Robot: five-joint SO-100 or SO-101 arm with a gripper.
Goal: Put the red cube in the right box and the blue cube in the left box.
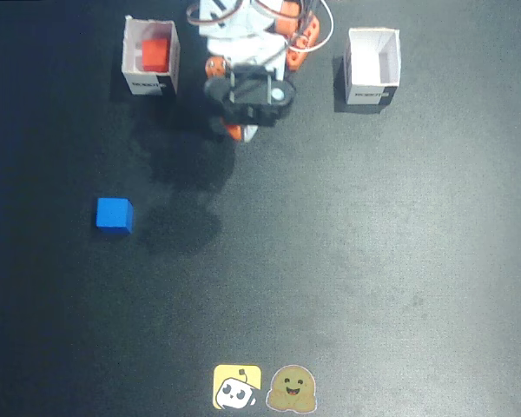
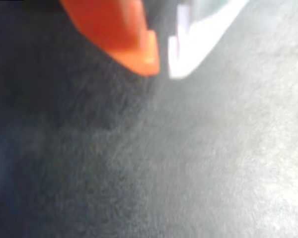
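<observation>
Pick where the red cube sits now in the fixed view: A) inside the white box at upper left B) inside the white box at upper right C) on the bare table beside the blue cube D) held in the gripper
A: the red cube shows inside the upper-left white box; the upper-right white box holds no cube and the blue cube lies on the table.

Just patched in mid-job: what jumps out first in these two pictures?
In the fixed view, the blue cube stands out alone on the dark table, left of centre. The red cube sits inside the white box at top left, while the other white box at top right looks empty. In the wrist view, the gripper hangs over bare table with its orange and white fingertips nearly together, holding nothing.
</observation>
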